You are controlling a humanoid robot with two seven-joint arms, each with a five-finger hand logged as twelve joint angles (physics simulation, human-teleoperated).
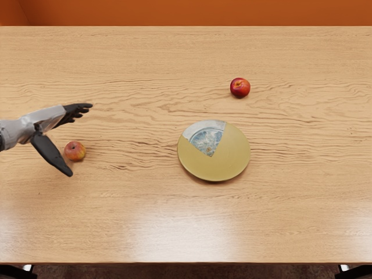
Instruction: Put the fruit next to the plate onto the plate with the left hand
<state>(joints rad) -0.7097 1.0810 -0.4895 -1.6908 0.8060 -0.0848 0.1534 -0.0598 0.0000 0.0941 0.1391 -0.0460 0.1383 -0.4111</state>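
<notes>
A round plate (224, 163), mostly mustard yellow with a pale blue wedge at its upper left, lies near the middle of the table. A red fruit (239, 87) rests up and right of the plate, apart from its rim. A smaller reddish-orange fruit (74, 151) sits far to the left. My left hand (61, 136) comes in from the left edge just beside that small fruit. Its dark fingers (78, 109) are spread above the fruit, its thumb (52, 154) reaches down to the fruit's left, and it holds nothing.
The wooden table (186, 221) fills the view, with an orange wall behind its far edge. Dark feet show below the front edge at both lower corners.
</notes>
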